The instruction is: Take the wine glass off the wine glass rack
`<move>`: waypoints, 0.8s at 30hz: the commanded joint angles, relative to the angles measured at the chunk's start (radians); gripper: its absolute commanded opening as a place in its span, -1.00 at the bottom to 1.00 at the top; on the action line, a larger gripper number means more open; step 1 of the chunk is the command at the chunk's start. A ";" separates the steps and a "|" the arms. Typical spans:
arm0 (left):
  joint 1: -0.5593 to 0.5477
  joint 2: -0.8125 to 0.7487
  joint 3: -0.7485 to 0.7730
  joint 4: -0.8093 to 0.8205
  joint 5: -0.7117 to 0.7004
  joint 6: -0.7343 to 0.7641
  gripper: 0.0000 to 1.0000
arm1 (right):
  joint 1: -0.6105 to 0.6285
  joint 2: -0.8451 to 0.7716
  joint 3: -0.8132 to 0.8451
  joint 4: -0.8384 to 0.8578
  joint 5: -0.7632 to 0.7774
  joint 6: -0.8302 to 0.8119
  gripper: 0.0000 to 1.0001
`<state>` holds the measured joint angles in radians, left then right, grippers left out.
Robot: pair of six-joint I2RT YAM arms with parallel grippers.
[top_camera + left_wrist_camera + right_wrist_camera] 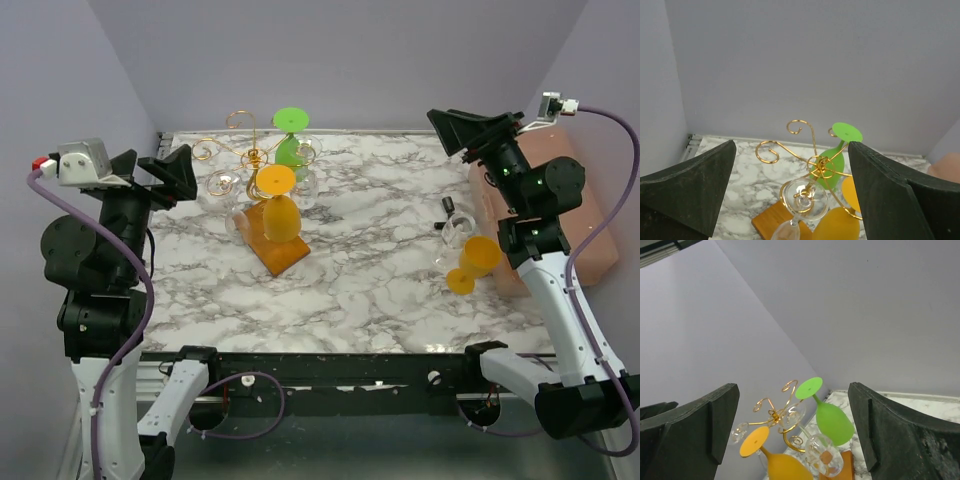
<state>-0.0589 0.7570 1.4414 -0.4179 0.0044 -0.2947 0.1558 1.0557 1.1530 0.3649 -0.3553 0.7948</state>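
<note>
Rack: the wine glass rack (252, 152) stands back-left on the table (380, 300), on its wooden base (282, 252).
Glasses: hung bowl-down by their feet in the scroll arms. Green glass (291, 148) at the rear, yellow glass (281, 215) at the front, clear glasses (222, 185) around them.
Left end effector (172, 172): spread wide, empty, raised near the rack's left side and facing it.
Right end effector (470, 128): spread wide, empty, raised, well apart from the rack.
Step, judged: approach; nothing gripped yet.
Method: take one stem gently, then slide its foot out along the scroll's open end rather than pulling down.
Caution: neighbouring glasses hang close, and the rack may tip.
</note>
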 commanded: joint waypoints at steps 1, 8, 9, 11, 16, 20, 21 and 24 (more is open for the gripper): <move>0.007 -0.025 -0.116 0.060 0.006 0.017 0.94 | 0.001 -0.009 -0.052 -0.007 -0.012 0.023 1.00; 0.006 -0.038 -0.271 0.155 -0.031 0.019 0.94 | 0.002 -0.032 -0.114 -0.048 -0.065 -0.028 1.00; 0.007 -0.036 -0.287 0.169 -0.034 0.022 0.94 | 0.002 -0.025 -0.091 -0.110 -0.040 -0.029 1.00; 0.007 -0.036 -0.315 0.195 -0.033 0.028 0.94 | 0.001 0.015 -0.009 -0.291 0.011 -0.054 1.00; 0.010 -0.053 -0.356 0.236 -0.029 0.037 0.95 | 0.000 0.011 0.012 -0.312 -0.026 -0.014 1.00; 0.012 -0.068 -0.377 0.246 -0.054 0.046 0.94 | 0.001 -0.102 -0.181 -0.023 0.012 0.160 1.00; 0.013 -0.071 -0.382 0.249 -0.058 0.047 0.94 | 0.000 -0.100 -0.192 0.007 0.001 0.186 1.00; 0.025 -0.082 -0.398 0.259 -0.055 0.041 0.94 | 0.001 -0.005 -0.054 -0.156 -0.084 0.166 1.00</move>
<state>-0.0513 0.6975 1.0615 -0.2127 -0.0257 -0.2642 0.1558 0.9714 0.9897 0.2234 -0.3580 0.9096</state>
